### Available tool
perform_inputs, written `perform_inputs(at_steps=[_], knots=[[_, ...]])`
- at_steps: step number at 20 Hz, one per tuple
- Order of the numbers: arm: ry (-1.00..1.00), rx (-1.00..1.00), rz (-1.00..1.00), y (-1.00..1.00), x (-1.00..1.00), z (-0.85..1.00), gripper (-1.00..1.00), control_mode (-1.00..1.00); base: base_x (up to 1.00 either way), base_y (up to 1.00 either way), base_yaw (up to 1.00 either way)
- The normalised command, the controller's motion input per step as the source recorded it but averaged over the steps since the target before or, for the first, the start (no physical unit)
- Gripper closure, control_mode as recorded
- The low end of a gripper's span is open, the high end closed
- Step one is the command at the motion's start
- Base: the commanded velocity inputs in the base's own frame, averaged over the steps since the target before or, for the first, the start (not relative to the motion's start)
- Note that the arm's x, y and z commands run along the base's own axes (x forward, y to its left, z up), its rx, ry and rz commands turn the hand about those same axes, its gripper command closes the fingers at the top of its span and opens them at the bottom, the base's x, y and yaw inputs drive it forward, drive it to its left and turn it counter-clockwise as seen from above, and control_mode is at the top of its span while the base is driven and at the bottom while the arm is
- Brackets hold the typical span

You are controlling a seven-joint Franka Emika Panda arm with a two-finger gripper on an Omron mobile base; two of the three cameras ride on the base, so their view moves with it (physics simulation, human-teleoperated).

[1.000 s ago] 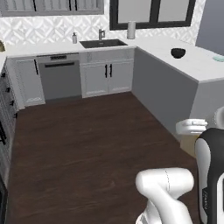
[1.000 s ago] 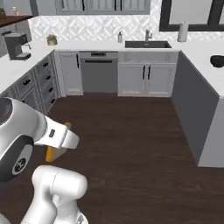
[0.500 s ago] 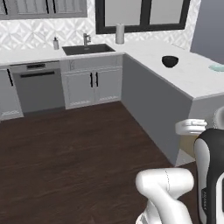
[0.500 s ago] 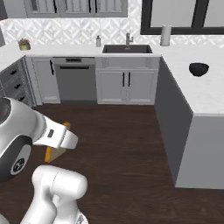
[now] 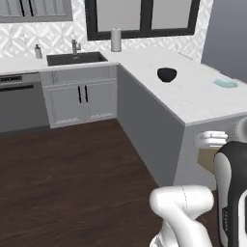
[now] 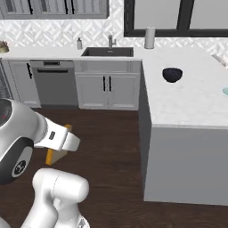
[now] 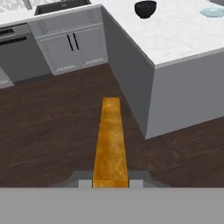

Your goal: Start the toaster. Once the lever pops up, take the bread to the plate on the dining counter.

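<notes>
Base turned; bread (image 7: 110, 144) in hand (image 7: 111, 183)

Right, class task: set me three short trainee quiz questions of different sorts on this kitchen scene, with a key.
1. True or false: the gripper is shut on the bread.
2. Which lies farther along the dining counter from the sink: A, the dark bowl; B, the plate?
3. Fill in: the bread is carried above the dark wooden ____.

Key: 1 true; 2 B; 3 floor.
</notes>
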Motion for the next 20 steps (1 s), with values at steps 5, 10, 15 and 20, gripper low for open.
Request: perform_inputs(at_steps=[5,10,15,20], knots=[[0.0,0.0,0.0,0.0,0.0,0.0,1.0,1.0,0.24,-1.0,0.05],[0.0,0.0,0.0,0.0,0.0,0.0,1.0,1.0,0.29,-1.0,0.11],[0.0,0.0,0.0,0.0,0.0,0.0,1.0,1.0,0.25,-1.0,0.15],[0.0,0.0,0.0,0.0,0.0,0.0,1.0,1.0,0.25,-1.0,0.19]])
